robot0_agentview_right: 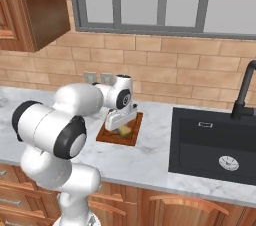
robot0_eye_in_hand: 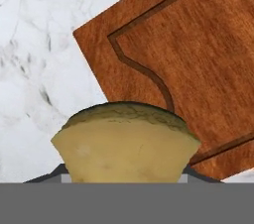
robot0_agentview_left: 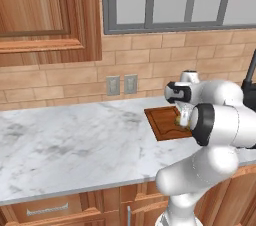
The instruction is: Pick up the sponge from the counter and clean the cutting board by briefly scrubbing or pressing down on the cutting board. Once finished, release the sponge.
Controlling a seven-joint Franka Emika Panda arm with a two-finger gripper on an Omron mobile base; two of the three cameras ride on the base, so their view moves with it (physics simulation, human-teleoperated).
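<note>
The mustard-yellow sponge (robot0_eye_in_hand: 126, 143) sits pinched between the fingers of my gripper (robot0_agentview_right: 122, 127), which is shut on it. It hangs low over the reddish-brown cutting board (robot0_eye_in_hand: 198, 59), near one grooved corner. Whether the sponge presses on the wood I cannot tell. From the left base view the sponge (robot0_agentview_left: 178, 119) peeks out beside the hand above the cutting board (robot0_agentview_left: 161, 123), and my gripper (robot0_agentview_left: 183, 116) is partly hidden by my own arm. In the right base view the sponge (robot0_agentview_right: 124, 131) is on or just above the cutting board (robot0_agentview_right: 108, 137), which lies on the white marble counter (robot0_agentview_right: 145, 162).
A black sink basin (robot0_agentview_right: 215, 145) with a dark faucet (robot0_agentview_right: 244, 92) lies right of the board. Two wall outlets (robot0_agentview_left: 122, 85) sit on the brick backsplash behind it. A wooden wall cabinet (robot0_agentview_left: 40, 10) hangs at upper left. The counter (robot0_agentview_left: 75, 145) stretches wide to the left.
</note>
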